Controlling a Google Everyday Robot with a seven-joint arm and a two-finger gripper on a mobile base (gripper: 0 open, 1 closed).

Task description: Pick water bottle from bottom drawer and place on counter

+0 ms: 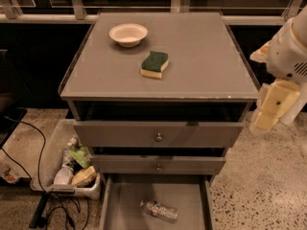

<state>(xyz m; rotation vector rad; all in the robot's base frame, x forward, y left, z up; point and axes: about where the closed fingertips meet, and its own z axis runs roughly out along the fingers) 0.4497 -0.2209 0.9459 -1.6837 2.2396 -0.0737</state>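
Observation:
The water bottle (pixel 159 211), small and clear with a white cap, lies on its side on the floor of the open bottom drawer (pixel 124 202), near the middle front. The counter (pixel 201 56) is the grey cabinet top above it. My gripper (pixel 271 110), white and cream, hangs at the right edge of the camera view, beside the counter's right front corner and well above and to the right of the bottle. It holds nothing that I can see.
A white bowl (pixel 128 34) and a green-and-yellow sponge (pixel 154 64) sit on the counter. Two upper drawer fronts with round knobs (pixel 158 137) are partly pulled out. A bin (pixel 50 150) with green wrappers and black cables (pixel 29 133) lies on the floor at left.

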